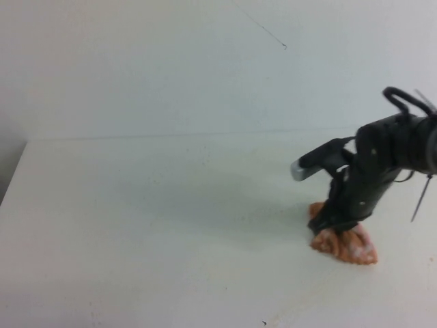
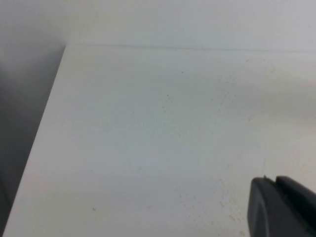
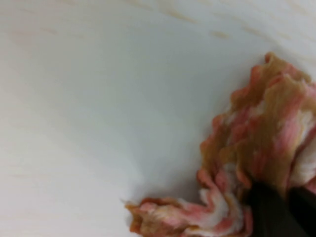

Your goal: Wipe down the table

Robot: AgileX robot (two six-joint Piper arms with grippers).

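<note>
R gripper [image 1: 334, 229] clamps rag [image 1: 351, 247] on table [image 1: 136, 225]; L gripper [image 2: 284, 207] prob. above table.

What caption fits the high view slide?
Wiping: right claw, shut on a crumpled orange-white cloth, holds it on the white table's right side; left claw outside this view.
</note>
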